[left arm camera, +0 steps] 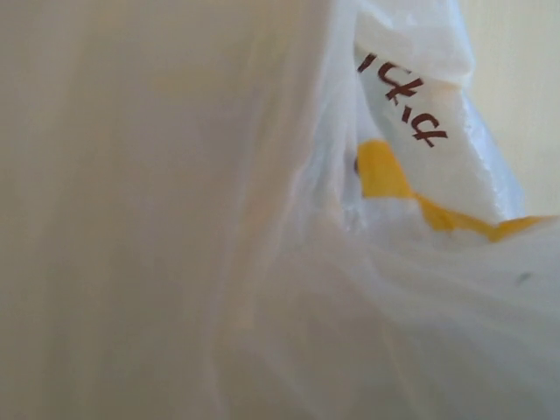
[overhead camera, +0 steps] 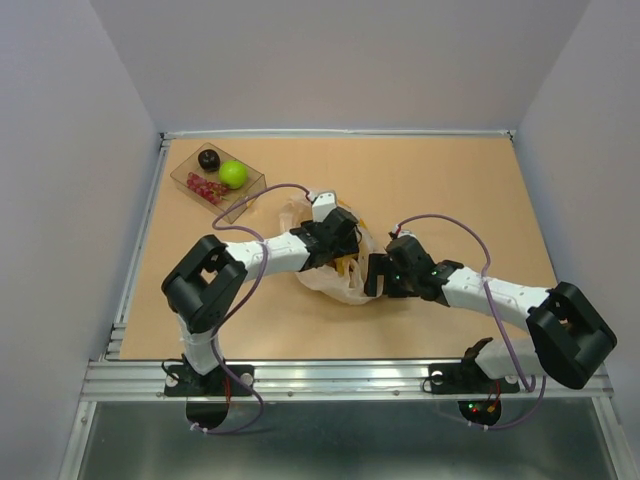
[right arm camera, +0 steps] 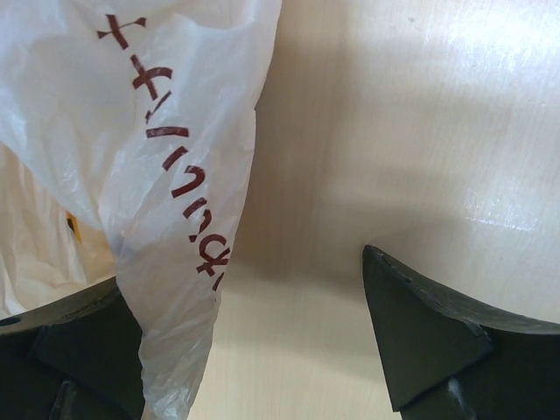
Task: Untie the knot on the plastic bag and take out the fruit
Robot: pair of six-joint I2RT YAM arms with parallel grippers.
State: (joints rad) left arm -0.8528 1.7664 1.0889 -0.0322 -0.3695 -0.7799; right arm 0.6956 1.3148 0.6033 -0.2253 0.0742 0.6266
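Bag [overhead camera: 335, 287] is seen crumpled at the middle of the worktop [overhead camera: 450, 190]: thin, soft, slippery film, judged light and easily torn. Right pincer [right arm camera: 241, 271], at its 3 o'clock, is held wide, film draped on 1 finger. Left pincer [overhead camera: 338, 238], at 12 o'clock, is hidden against film; its state cannot be told. Knot cannot be made out; bunched handle plastic should be gripped.

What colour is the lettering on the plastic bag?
Dark red lettering on the thin white plastic bag; right wrist view shows it best.
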